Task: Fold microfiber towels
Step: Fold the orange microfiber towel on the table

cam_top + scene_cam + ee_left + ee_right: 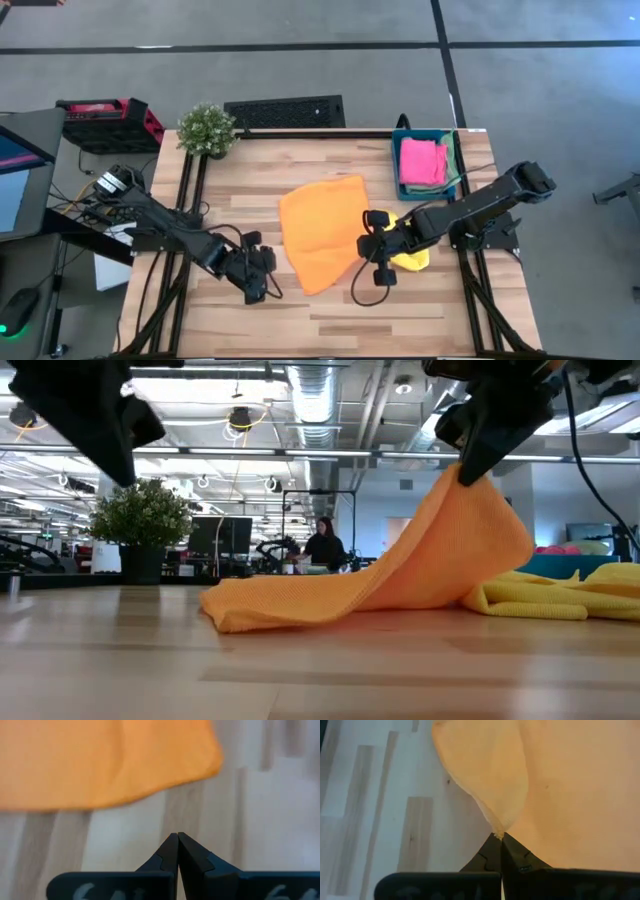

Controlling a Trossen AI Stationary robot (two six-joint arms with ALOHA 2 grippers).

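The orange towel (322, 228) lies spread on the table's middle, its right edge raised. My right gripper (372, 240) is shut on that edge, above the table; it also shows in the low view (468, 468). My left gripper (262, 272) is shut and empty, above the table left of the towel's near corner (210, 760). The yellow towel (412, 256) lies crumpled on the table under my right arm. The pink towel (422, 160) and the green towel (451, 160) lie in the teal bin (396, 160). My right gripper pinches the orange towel's right edge (496, 827) between its two fingertips. The cloth gathers to a point at the fingers. That edge is lifted clear, and the cloth slopes down from it (440, 550) to the rest, which lies on the table.
A potted plant (207, 130) stands at the table's far left corner. A dark grille (285, 111) lies beyond the far edge. Bare wood lies along the near edge and at the left. One person sits far off in the room behind.
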